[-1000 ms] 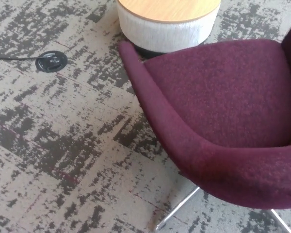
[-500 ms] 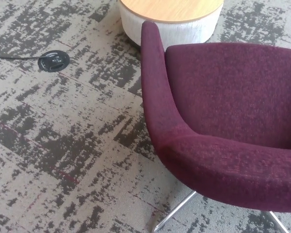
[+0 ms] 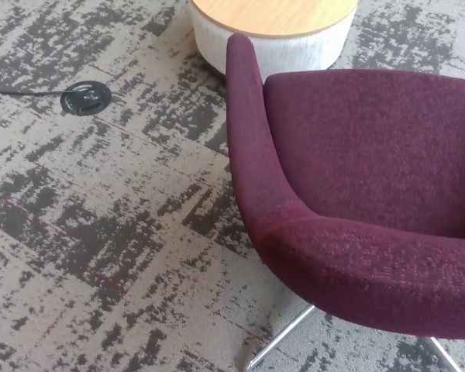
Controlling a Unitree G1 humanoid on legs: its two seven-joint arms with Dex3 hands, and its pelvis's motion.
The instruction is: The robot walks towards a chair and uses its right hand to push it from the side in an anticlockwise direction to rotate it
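Observation:
A dark purple upholstered chair [image 3: 356, 155] fills the right half of the head view. Its curved arm and back run from the upper middle down to the lower right, and its seat faces the top right. Chrome legs [image 3: 283, 337] show under it at the bottom edge. Neither of my hands shows anywhere in the picture.
A round low table [image 3: 273, 23] with a wooden top and white side stands at the top, just behind the chair's arm tip. A black round floor socket [image 3: 85, 97] with a cable lies on the patterned grey carpet [image 3: 101, 232] at the upper left.
The chair has turned: its arm tip swung from pointing up-left to pointing almost straight up beside the table between one second ago and half a second ago. Since then it has barely moved.

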